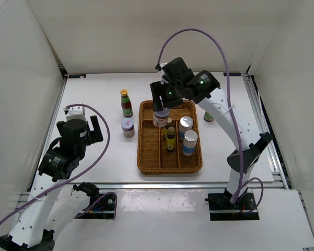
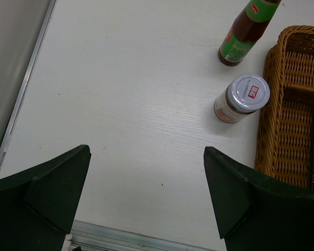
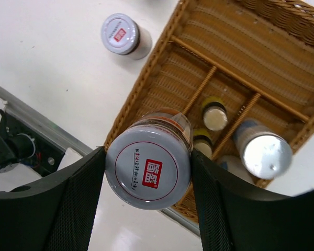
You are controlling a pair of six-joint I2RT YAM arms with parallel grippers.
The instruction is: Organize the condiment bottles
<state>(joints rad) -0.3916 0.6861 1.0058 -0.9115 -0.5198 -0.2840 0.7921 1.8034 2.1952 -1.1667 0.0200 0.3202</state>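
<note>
My right gripper is shut on a white-lidded jar and holds it above the left compartment of the wicker tray. In the tray stand two tiny yellow-capped bottles and two silver-topped blue-labelled cylinders. The other white-lidded jar and a tall yellow-capped bottle stand on the table left of the tray. The second tall bottle stands right of the tray, partly hidden by the right arm. My left gripper is open and empty, near-left of that jar.
White walls close in the table on three sides. A metal rail runs along the near edge in front of the tray. The right arm reaches over the tray's far right corner.
</note>
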